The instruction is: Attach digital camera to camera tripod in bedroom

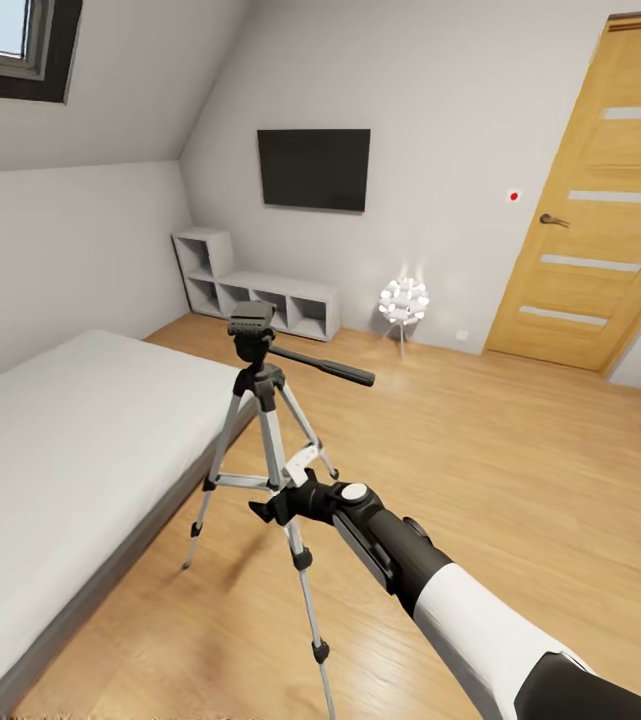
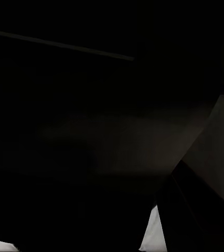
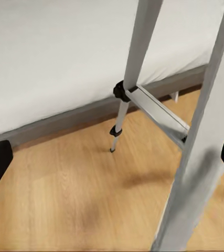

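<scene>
Jaws of right gripper (image 1: 278,497) spread wide, straddling tripod (image 1: 260,400) front leg beside bed (image 1: 70,440); left jaws' state cannot be told. Risk: arm nudging leg could topple tripod. No camera seen on its head.

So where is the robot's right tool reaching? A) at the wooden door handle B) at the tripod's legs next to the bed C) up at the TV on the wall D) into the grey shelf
B: in the head view the right tool is at the camera tripod legs, beside the bed.
</scene>
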